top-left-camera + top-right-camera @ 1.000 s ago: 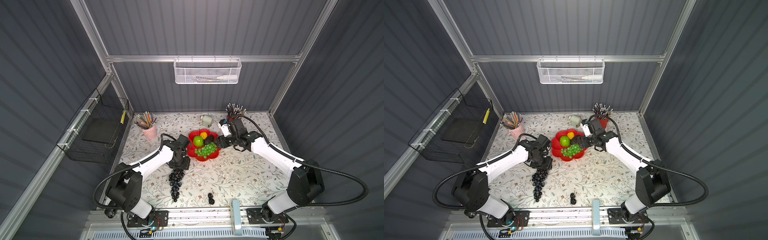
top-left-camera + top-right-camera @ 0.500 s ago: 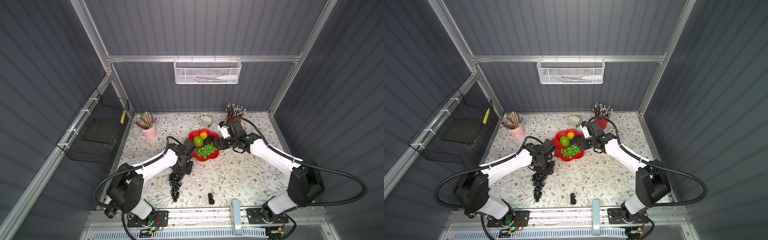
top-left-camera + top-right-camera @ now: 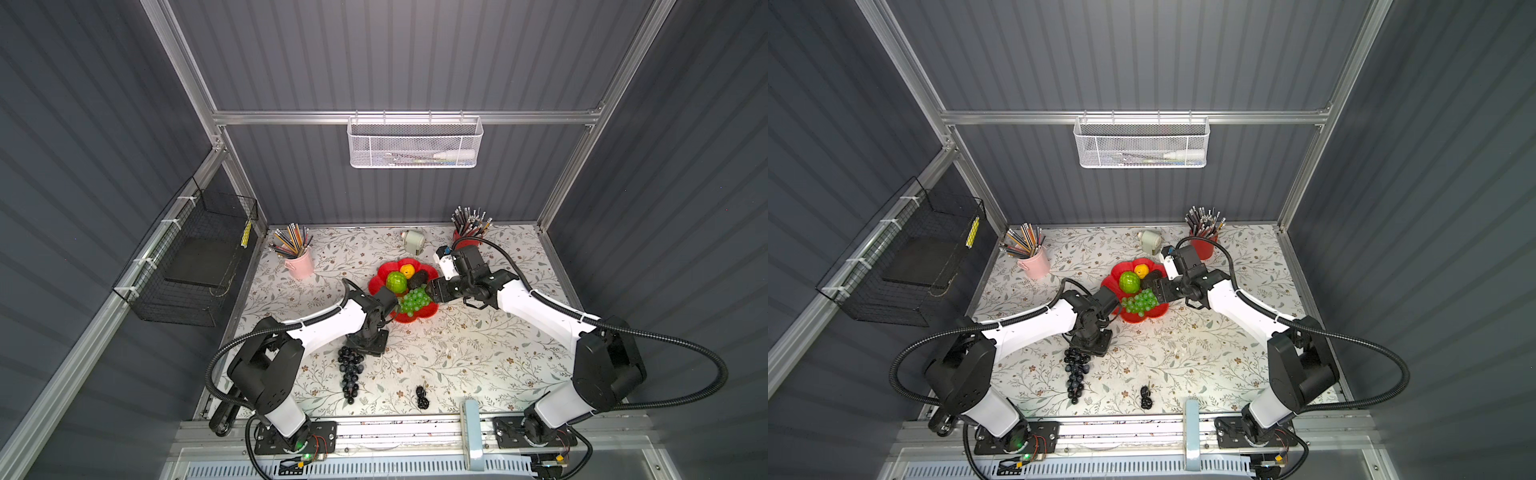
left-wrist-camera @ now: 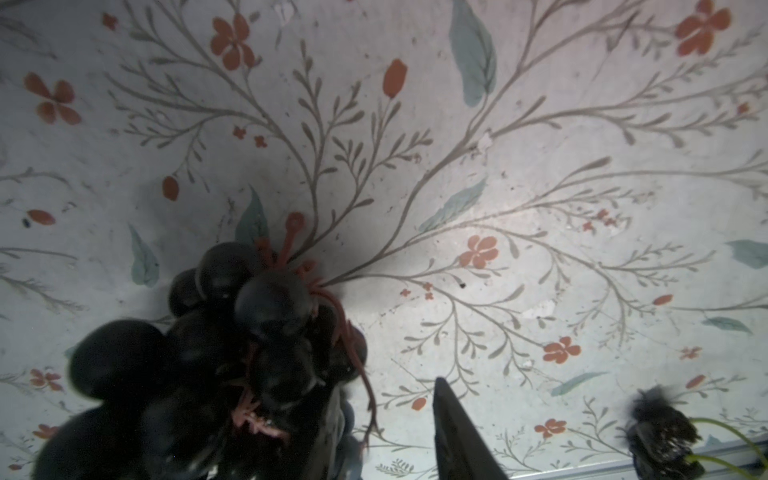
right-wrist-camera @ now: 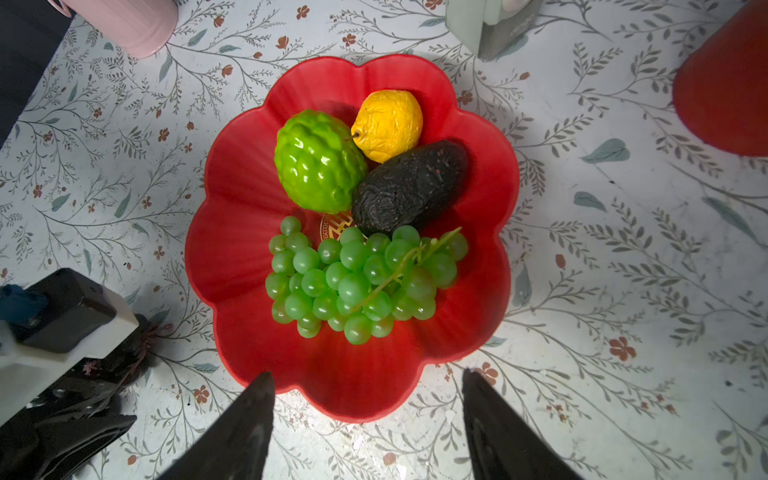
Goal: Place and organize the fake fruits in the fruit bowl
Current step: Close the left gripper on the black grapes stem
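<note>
Left wrist view: looks down on the dark grape bunch [image 4: 266,307] at the lower left of the frame, lying on the flowered table [image 4: 540,124]. Shows the fingers of the left gripper [image 4: 386,399] apart at the bottom edge, with bare table and only a thin red stalk of the bunch in the gap; shows no clamp on the fruit. Seems placed at the thick end on purpose, as the firmest place to pinch, so that the long tail can hang below. Finds the tiny black cluster [image 4: 660,432] at the lower right, well apart and untouched.

In the right wrist view, finds the fruit bowl [image 5: 232,232] in the centre of the frame. Holds the green grape bunch [image 5: 353,278] in its lower half, the lime-green knobbly ball [image 5: 318,160] at upper left, the small yellow fruit [image 5: 388,124] at top and the dark bumpy oval [image 5: 411,187] to the right, packed touching around the gold emblem. Shows the right gripper [image 5: 365,374] with fingers wide apart and nothing between them, hanging over the lower rim. Probably stands by there to steady or shift the fruits. Leaves free red surface mostly at the left, likely room for the two dark pieces not yet inside.
</note>
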